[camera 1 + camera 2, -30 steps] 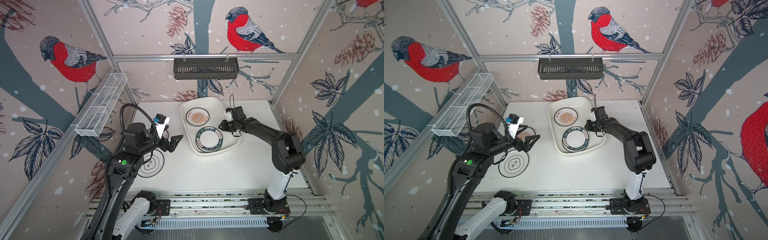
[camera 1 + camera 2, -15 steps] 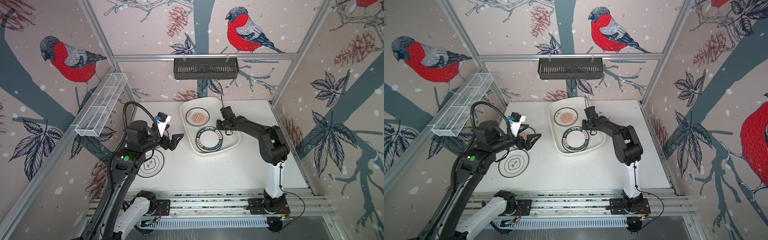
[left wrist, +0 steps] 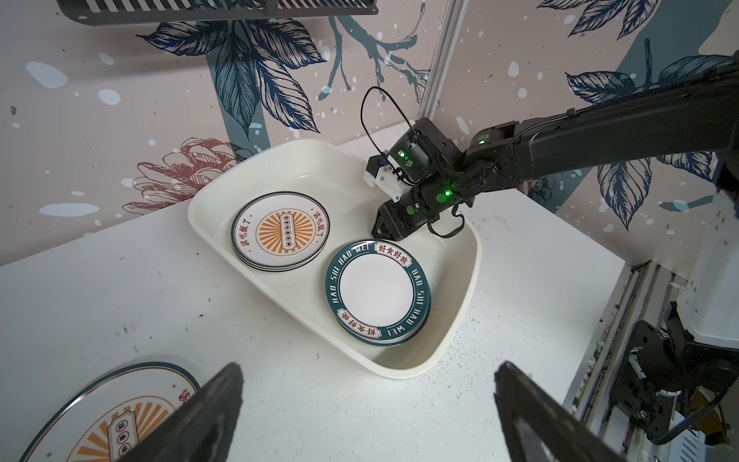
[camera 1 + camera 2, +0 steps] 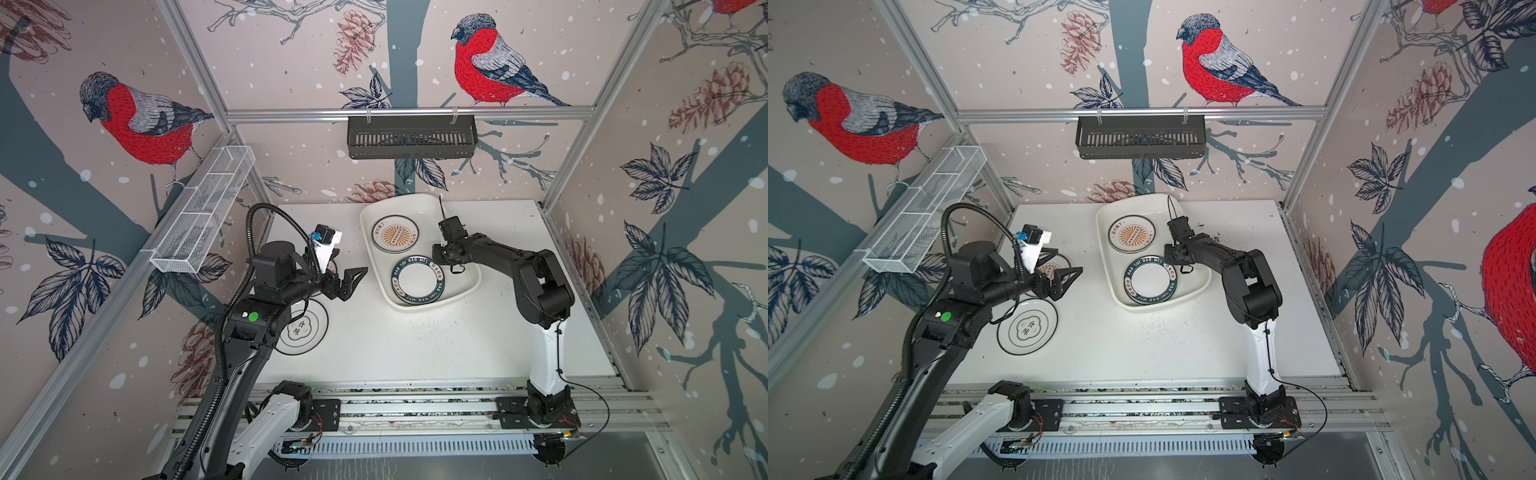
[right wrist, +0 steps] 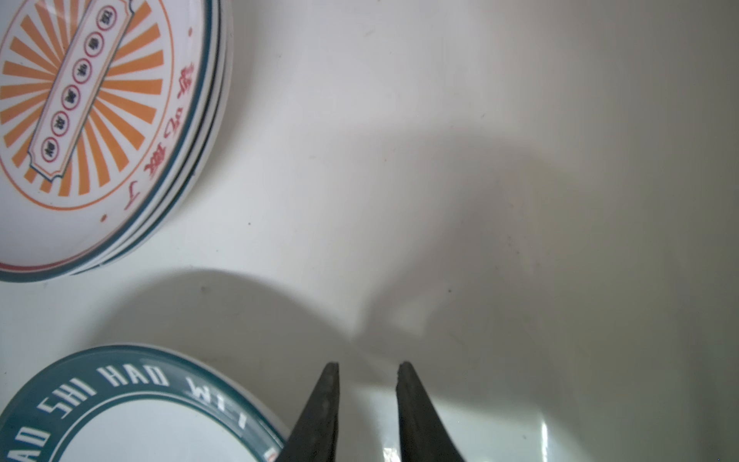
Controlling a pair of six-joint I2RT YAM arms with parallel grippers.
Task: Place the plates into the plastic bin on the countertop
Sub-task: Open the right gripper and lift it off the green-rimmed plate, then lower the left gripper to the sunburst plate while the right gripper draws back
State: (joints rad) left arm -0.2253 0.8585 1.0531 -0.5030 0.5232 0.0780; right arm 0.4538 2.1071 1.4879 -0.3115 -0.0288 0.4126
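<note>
Left wrist view: left jaws wide apart, sunburst plate (image 3: 80,420) lower left. Pinch rim, lift clear over bin (image 3: 456,312) wall. Right jaws slightly apart, empty.

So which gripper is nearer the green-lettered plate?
Right. The right gripper is in the plastic bin beside the green-lettered plate; the left gripper is outside, over the countertop.

right gripper (image 4: 437,254) slid leftward inside the plastic bin (image 4: 419,205) (elbow folded in too)
</note>
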